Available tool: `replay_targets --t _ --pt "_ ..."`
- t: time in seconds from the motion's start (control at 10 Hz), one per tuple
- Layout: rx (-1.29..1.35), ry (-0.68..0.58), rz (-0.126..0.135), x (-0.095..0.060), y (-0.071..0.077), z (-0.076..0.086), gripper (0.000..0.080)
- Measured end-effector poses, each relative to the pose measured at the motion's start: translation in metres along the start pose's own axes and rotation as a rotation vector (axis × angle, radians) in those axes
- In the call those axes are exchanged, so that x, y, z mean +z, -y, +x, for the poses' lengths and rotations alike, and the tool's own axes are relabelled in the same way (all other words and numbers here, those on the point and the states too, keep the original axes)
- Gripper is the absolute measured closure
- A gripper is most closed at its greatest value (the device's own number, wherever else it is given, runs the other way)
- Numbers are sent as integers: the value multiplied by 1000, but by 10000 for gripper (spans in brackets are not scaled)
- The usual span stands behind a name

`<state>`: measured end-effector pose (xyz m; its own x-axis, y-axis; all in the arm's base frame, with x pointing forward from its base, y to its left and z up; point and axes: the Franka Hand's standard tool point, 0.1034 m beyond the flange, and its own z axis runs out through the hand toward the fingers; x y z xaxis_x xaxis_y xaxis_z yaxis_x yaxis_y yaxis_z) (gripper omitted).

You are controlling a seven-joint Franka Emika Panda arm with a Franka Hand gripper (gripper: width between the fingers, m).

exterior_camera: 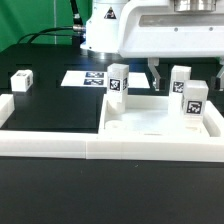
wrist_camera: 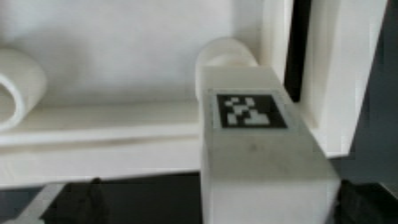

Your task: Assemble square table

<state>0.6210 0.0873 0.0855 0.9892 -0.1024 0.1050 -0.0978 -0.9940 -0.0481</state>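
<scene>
We see the arm (exterior_camera: pixel 101 30) as a white, rounded column standing at the back of the exterior view. Its wrist (exterior_camera: pixel 185 6) sits toward the exterior view's right and points straight down, carrying the broad white hand housing (exterior_camera: pixel 165 35). Below that the gripper (exterior_camera: pixel 186 80) hangs low, its jaws spread wide and holding nothing. The dark fingers (exterior_camera: pixel 154 72) point downward, upright and parallel. We can only partly make out the one on the exterior view's right, near the frame's edge.
</scene>
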Motion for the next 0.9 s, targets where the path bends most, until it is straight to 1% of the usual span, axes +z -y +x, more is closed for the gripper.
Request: replay_targets --t 0.1,0.2,0.3,0.6,0.7,0.8,0.9 --pt "23 109 5 1 -1 0 151" --pt "42 200 8 2 0 4 151" --pt "41 155 8 3 1 17 151" --pt "57 154 8 4 3 17 151" --pt "59 154 8 4 2 17 246" --pt "98 154 4 4 2 17 382" --pt "104 154 4 4 2 17 382"
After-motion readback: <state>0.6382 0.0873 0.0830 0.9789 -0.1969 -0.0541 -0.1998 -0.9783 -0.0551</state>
